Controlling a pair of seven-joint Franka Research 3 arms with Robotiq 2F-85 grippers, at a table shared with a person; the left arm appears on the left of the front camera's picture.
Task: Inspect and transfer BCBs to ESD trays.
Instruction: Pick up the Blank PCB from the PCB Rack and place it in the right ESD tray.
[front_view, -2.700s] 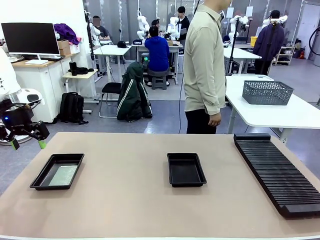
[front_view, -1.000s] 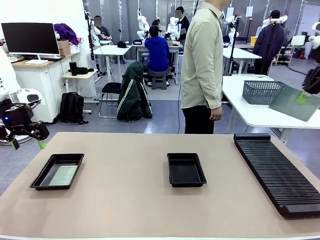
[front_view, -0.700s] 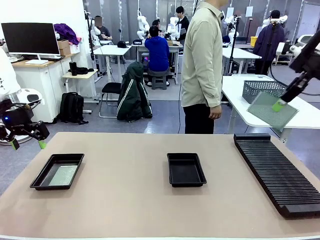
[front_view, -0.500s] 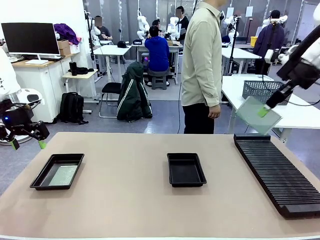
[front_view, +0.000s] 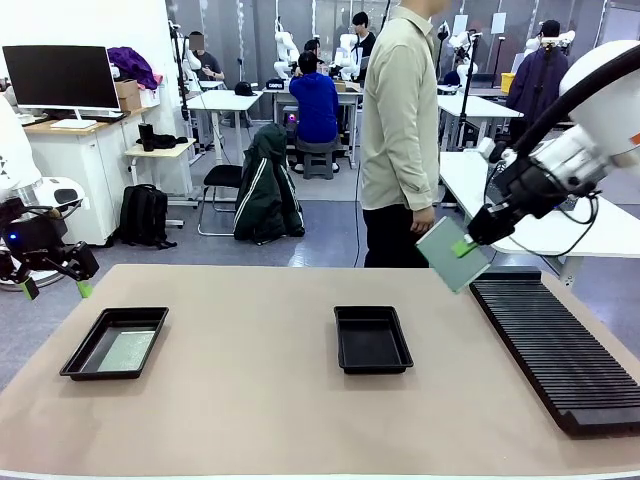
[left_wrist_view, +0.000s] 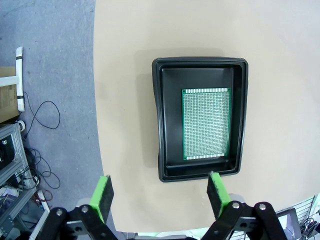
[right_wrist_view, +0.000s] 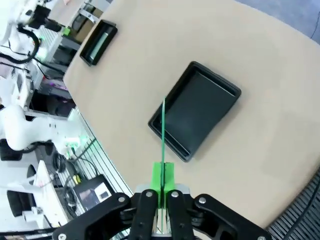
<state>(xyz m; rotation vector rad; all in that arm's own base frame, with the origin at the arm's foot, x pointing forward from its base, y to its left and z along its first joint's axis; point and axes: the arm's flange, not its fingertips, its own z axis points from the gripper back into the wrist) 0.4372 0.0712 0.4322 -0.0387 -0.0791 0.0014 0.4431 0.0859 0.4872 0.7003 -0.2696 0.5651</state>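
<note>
R fingers (front_view: 462, 246) are pinching a BCB (front_view: 446, 256) by one edge, pads pressed together on it. The board is hanging in the air, tilted, above and to the robot's right of the empty ESD tray (front_view: 372, 342), not touching it. In the R wrist view the fingers (right_wrist_view: 162, 175) are showing the BCB (right_wrist_view: 163, 127) edge-on as a thin green line, w/ the empty tray (right_wrist_view: 200, 110) lying right beyond it. Judging by that, the arm is lining the board up over this tray for a drop-in, and the edge grip is probably leaving the face free for inspection.

L fingers (front_view: 85, 288) are standing spread wide, holding nothing, well to the robot's left of the empty tray. In the L wrist view they (left_wrist_view: 102, 192) are hanging above the second ESD tray (left_wrist_view: 156, 125), where another BCB (left_wrist_view: 206, 123) is lying flat inside, nearer one long wall. Likely parked there out of the way.

The slotted rack (front_view: 555, 350) is sitting on the surface (front_view: 250, 410) to the right of the empty tray. A person (front_view: 400, 130) is standing beyond it at the far edge, turned sideways.

Hard to make out: the carried board's face pattern is too small in the front view and is edge-on in the wrist view. Can't tell whether any rack slots are holding boards. L arm is cut off by the frame edge.
</note>
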